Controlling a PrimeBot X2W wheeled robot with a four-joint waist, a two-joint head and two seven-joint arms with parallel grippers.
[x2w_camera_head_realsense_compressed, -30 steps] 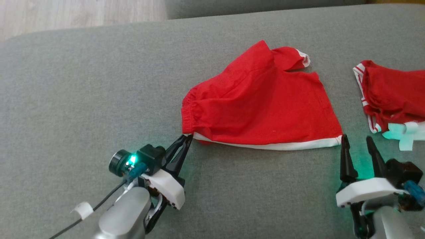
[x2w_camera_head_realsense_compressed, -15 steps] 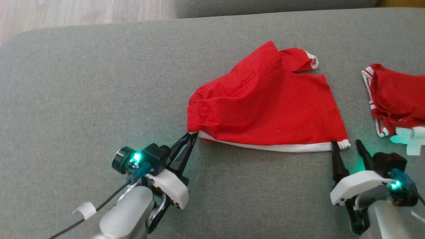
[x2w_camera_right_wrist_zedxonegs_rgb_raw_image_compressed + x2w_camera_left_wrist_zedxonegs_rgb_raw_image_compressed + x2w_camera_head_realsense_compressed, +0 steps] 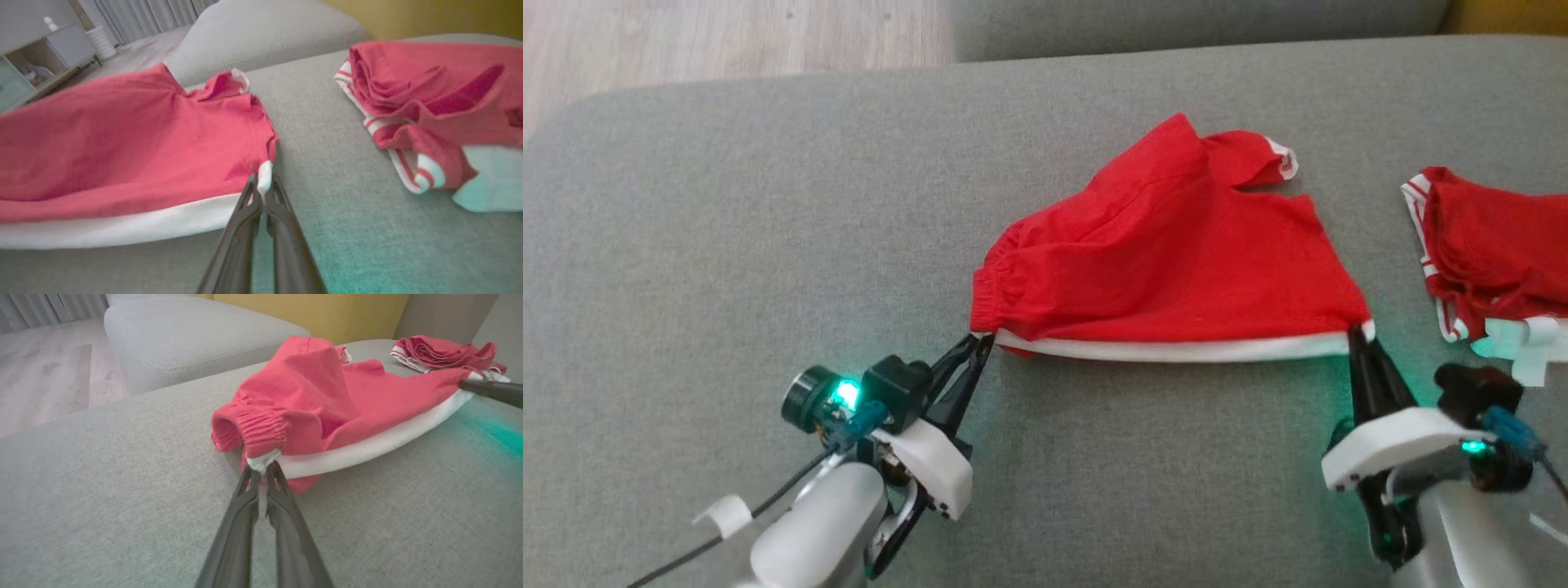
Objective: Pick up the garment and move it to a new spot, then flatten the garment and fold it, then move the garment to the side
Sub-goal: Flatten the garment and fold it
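Flattening judged in hand: garment (image 3: 1176, 261) lies rumpled beside the pile (image 3: 1486, 245), left end effector (image 3: 982, 341) clamped on its hem corner far from the pile, right end effector (image 3: 1360, 335) clamped on the near corner; next needs an even, taut pull.

Open grey sofa seat (image 3: 727, 245) stretches left of the red shorts (image 3: 1176, 261) and along the near strip between the left gripper (image 3: 982, 339) and right gripper (image 3: 1357, 333), each pinched on a white-hemmed corner. At right, a folded red garment (image 3: 1494, 237) crowds the seat, leaving a narrow bare lane beside the shorts.
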